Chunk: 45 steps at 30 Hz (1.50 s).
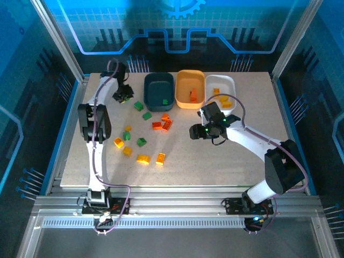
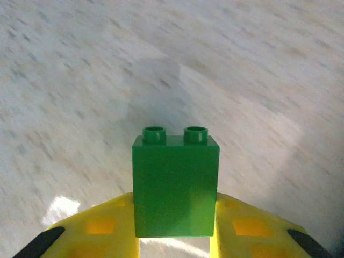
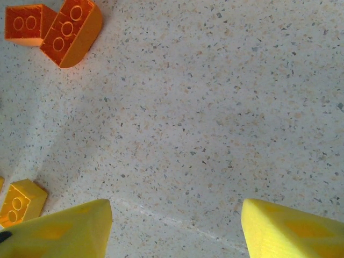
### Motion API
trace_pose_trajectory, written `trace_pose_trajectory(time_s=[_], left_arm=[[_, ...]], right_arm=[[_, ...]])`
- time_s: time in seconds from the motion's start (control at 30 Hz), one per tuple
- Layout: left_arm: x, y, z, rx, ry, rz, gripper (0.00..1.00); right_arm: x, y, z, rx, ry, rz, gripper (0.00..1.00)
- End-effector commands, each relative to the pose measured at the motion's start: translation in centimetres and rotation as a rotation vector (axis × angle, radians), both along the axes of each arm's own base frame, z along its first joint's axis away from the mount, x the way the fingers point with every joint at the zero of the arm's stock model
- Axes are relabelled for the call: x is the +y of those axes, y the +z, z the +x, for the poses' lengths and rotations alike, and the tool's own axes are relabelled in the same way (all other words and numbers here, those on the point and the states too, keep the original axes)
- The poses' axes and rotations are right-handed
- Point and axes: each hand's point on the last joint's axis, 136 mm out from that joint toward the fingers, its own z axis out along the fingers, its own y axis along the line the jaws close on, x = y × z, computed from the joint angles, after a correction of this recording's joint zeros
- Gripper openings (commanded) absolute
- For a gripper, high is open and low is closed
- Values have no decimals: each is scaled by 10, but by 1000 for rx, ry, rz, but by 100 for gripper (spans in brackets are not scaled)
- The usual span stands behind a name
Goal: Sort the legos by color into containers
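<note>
Blurred table (image 2: 242, 64), green lego (image 2: 176, 183) in left gripper (image 2: 174, 242); fingers (image 2: 97, 231) cut off

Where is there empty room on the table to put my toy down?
Bare: right of the white bin, and along the table's front edge. Crowded: the bricks scattered before the teal bin.

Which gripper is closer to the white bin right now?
Right. The right gripper is just near-left of the white bin; the left gripper, clamping a green brick, is left of the teal bin.
</note>
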Motion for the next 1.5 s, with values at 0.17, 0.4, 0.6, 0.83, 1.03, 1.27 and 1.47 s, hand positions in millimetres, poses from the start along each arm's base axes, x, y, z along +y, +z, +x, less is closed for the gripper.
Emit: trace_pose_trajectory(time_s=[0.17, 0.4, 0.6, 0.83, 1.03, 1.27, 1.47], left_arm=[[-118, 53, 27, -182, -218, -135, 33], [-164, 19, 27, -127, -270, -169, 32], [-169, 8, 27, -108, -266, -173, 37], [-166, 25, 19, -91, -277, -158, 70], [-138, 109, 14, -242, -232, -145, 90], [-54, 68, -14, -81, 193, -279, 90], [-34, 21, -24, 32, 291, -307, 85]], right_arm=[[7, 9, -1, -19, 16, 5, 66], [-13, 27, 6, -82, -5, -41, 66], [-13, 21, 1, -67, -1, -27, 66], [-17, 27, 0, -85, -5, -27, 67], [-19, 35, -1, -101, -5, -27, 68], [-16, 31, -2, -93, -8, -4, 68], [-14, 32, -3, -96, -8, -1, 68]])
